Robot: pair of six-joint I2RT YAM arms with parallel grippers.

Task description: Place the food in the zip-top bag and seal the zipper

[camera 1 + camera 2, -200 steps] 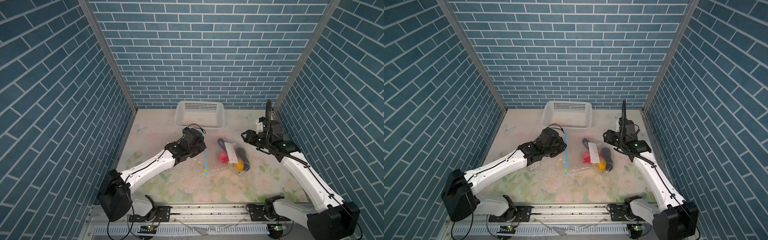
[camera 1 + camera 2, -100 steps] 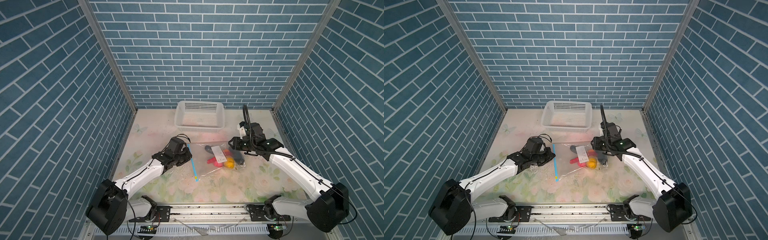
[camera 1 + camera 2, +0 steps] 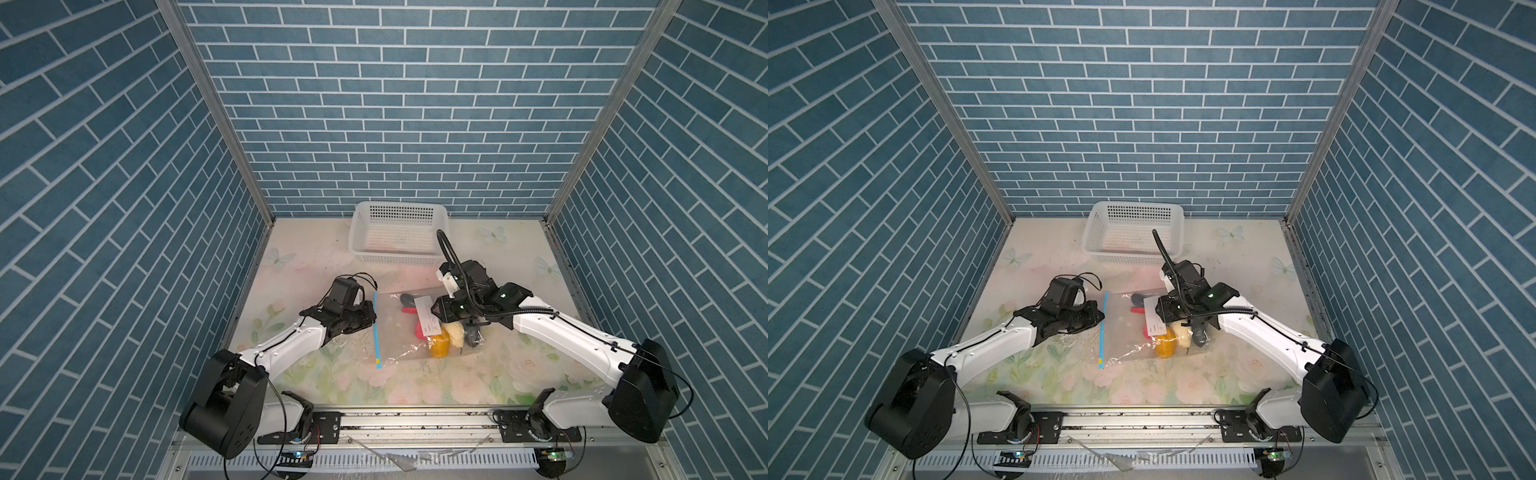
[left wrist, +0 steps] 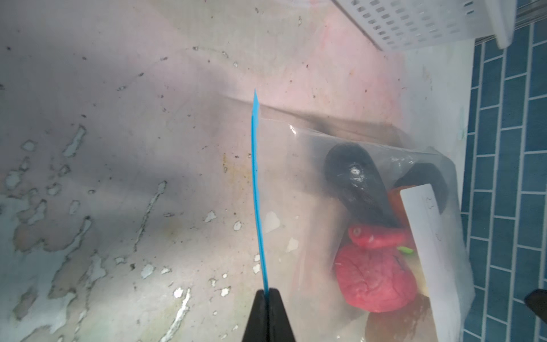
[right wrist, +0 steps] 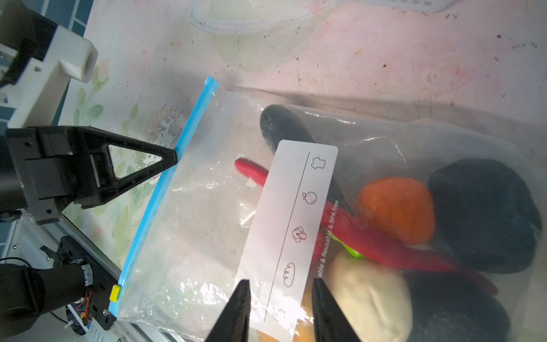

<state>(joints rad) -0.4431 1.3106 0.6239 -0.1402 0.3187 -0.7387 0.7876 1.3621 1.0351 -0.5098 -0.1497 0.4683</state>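
Clamping the zipper (image 4: 255,177), left gripper (image 4: 268,293) is shut on it, right gripper (image 5: 281,284) jaws apart over the bag (image 5: 201,213) mid-table with food (image 5: 396,207) inside; bag looks limp, slick, so grip the stiffer zipper edge.

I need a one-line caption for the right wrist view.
Left end effector pinches the zipper; right end effector, open, over the label of the filled bag.
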